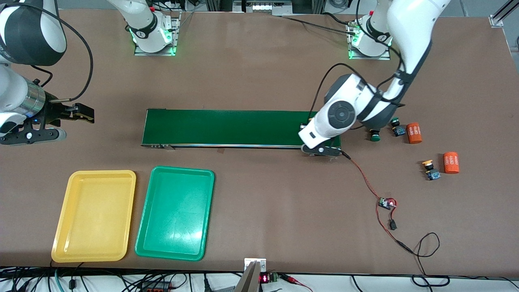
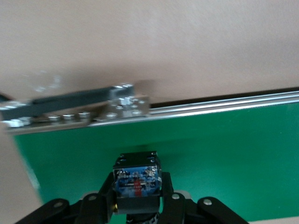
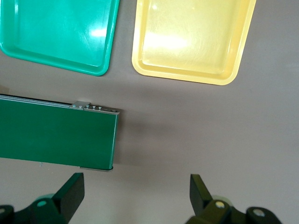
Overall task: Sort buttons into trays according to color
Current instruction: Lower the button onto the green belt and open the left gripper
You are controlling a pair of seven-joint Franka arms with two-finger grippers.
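Two trays lie side by side on the brown tabletop (image 1: 259, 73), toward the right arm's end and near the front camera: the yellow tray (image 1: 94, 215) and, beside it, the green tray (image 1: 175, 213). Farther from that camera than the trays runs the long dark-green conveyor belt (image 1: 227, 127). The left claw (image 2: 136, 205) hangs over the belt's end nearest the left arm, its fingers (image 2: 106, 198) closed around the black-and-blue body of a button (image 2: 136, 182); its cap does not show. The right claw (image 3: 136, 193) waits in the air over bare tabletop off the belt's other end, fingers spread wide with nothing between them. Two orange cylinders (image 1: 414, 133) printed with numbers lie toward the left arm's end. Near them are three loose buttons: a green button (image 1: 375, 136) just off the belt's end, another green button (image 1: 397, 126) beside the upper cylinder, and a yellow button (image 1: 429, 169) beside the lower one.
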